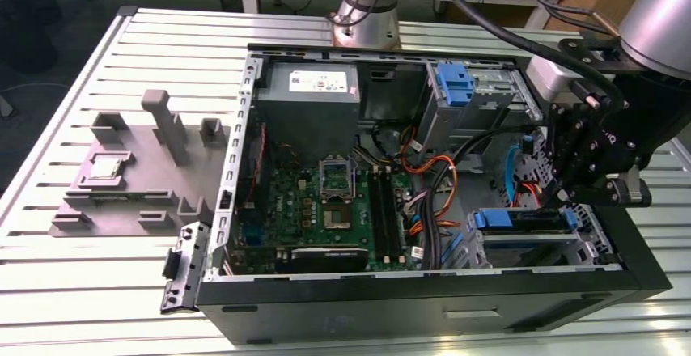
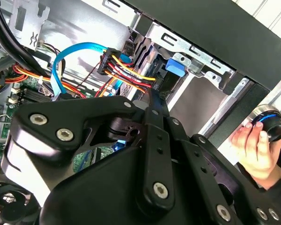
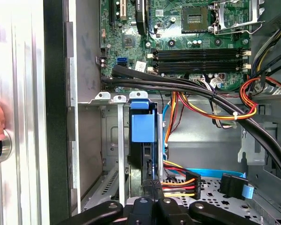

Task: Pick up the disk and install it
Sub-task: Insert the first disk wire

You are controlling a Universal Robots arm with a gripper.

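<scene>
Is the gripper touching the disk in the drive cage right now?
Cannot tell. In the first wrist view the gripper meets the disk's edge in the drive cage, but no contact or gap shows plainly.

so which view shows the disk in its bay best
The first wrist view: the disk stands on edge in the metal bay, its blue bracket facing the camera above the gripper. The exterior view shows its blue end from afar; the second wrist view shows a blue tab.

Hemmed in by bundled orange, red and yellow cables [image 3: 180,180] beside the narrow grey metal drive bay [image 3: 117,140]; open above the green motherboard [image 1: 335,210].
</scene>
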